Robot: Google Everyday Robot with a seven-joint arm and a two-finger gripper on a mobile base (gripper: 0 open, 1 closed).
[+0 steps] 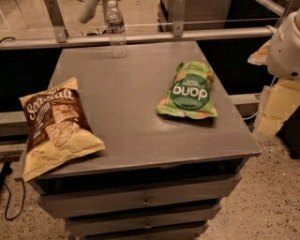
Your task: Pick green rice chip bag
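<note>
We see the green rice chip bag (188, 91) lying flat on the right half of the grey cabinet top (126, 108), near its right edge. Its dark green round label faces up, and the white "dang" lettering reads upside down from our side. Nothing touches it.

Of the 2 bags on the top, the other is the larger yellow-and-brown Sea Salt bag (56, 126). It lies at the left front corner, slightly overhanging the edge and well apart from the green one. 1 clear water bottle (115, 28) stands upright at the far edge of the top, in front of a grey rail (211, 33).

The gripper (89, 10) shows as pale yellow fingers at the right edge, just beyond the cabinet's side (part of it is cut off by the frame). It is off to the right, well apart from the green bag and holding nothing that we can see. We cannot tell whether it is spread or pressed together. A white rounded part of the arm (286, 44) sits at the right edge, beyond the cabinet's side.

Below the top, stacked drawer fronts (140, 199) with small pulls face us. A dark cable (9, 201) trails on the speckled floor (272, 197) at the left.
</note>
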